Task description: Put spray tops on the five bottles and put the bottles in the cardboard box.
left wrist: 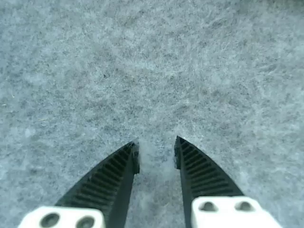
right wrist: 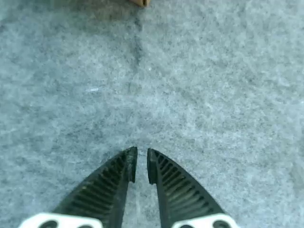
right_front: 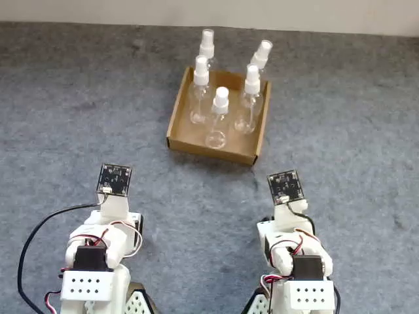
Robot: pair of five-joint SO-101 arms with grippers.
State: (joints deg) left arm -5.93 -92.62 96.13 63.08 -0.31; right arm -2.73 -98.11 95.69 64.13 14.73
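Note:
The cardboard box sits on the far middle of the grey carpet. Several clear bottles stand upright in it, each with a white spray top: the front one, one on the left, one on the right, and two at the back, whose bodies are partly hidden. My left gripper hangs over bare carpet, fingers a little apart and holding nothing. My right gripper is also over carpet, its tips almost touching. Both arms are folded back at the near edge, well short of the box.
The left arm and right arm stand side by side at the near edge, with carpet between them and the box. A corner of the box shows in the right wrist view. A black cable loops beside the left arm.

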